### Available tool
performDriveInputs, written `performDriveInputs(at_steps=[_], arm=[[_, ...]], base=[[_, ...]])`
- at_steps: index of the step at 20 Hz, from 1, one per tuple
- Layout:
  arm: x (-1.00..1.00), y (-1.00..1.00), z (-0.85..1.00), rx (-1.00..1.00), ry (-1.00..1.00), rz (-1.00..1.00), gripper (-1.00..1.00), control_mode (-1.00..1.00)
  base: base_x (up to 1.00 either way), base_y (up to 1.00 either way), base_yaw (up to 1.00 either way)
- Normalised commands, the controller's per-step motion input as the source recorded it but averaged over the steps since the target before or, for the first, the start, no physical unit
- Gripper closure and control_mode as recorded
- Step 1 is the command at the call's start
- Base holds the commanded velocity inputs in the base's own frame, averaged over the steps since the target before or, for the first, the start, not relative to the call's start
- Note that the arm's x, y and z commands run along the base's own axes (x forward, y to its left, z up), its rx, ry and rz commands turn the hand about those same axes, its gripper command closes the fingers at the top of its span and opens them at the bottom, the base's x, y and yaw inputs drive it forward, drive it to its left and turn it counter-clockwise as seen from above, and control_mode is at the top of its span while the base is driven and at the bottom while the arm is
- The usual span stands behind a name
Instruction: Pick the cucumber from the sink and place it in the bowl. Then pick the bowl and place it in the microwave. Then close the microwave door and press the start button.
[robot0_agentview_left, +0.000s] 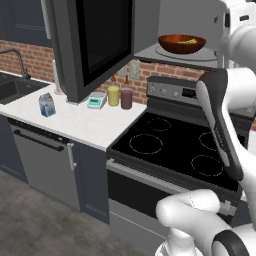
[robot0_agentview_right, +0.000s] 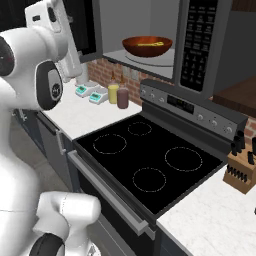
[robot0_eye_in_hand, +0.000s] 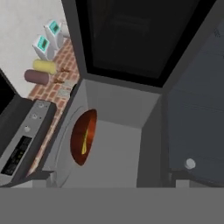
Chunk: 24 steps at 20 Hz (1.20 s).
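Note:
The reddish-brown bowl (robot0_agentview_left: 181, 44) (robot0_agentview_right: 147, 46) sits on the glass turntable inside the open microwave (robot0_agentview_right: 200, 40) above the stove. The yellow-green cucumber (robot0_agentview_left: 187, 42) (robot0_agentview_right: 150, 44) lies in the bowl. In the hand view the bowl (robot0_eye_in_hand: 83, 136) appears rolled on its side, with the cucumber (robot0_eye_in_hand: 85, 142) in it. The microwave door (robot0_agentview_left: 95, 42) (robot0_eye_in_hand: 131, 39) stands swung wide open to the left. My gripper (robot0_agentview_left: 227, 19) is raised in front of the microwave opening, to its right, open and holding nothing. The black sink (robot0_agentview_left: 15, 87) is at the far left.
A black cooktop (robot0_agentview_left: 170, 145) lies below the microwave. On the white counter stand a yellow cup (robot0_agentview_left: 114, 95), a dark red cup (robot0_agentview_left: 126, 98), a small scale (robot0_agentview_left: 96, 100) and a blue carton (robot0_agentview_left: 47, 105). A knife block (robot0_agentview_right: 240, 172) stands right of the stove.

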Motion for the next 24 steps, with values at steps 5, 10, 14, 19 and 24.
performDriveInputs(at_steps=[5,10,14,19,24], arm=[[-0.96,0.78,-0.01,0.02,-0.03,-0.08,-1.00,-1.00],[-0.91,0.78,0.00,0.05,-0.01,-0.08,-1.00,-1.00],[-0.78,0.70,-0.12,0.15,0.00,-0.09,-1.00,-1.00],[-0.29,0.79,-0.37,0.11,-0.04,-0.07,-1.00,-1.00],[0.04,0.99,-0.52,-0.01,-0.27,-0.01,-1.00,-1.00]], base=[[0.00,0.00,0.00],[0.00,0.00,0.00],[0.00,0.00,0.00],[0.00,0.00,0.00],[0.00,0.00,0.00]])
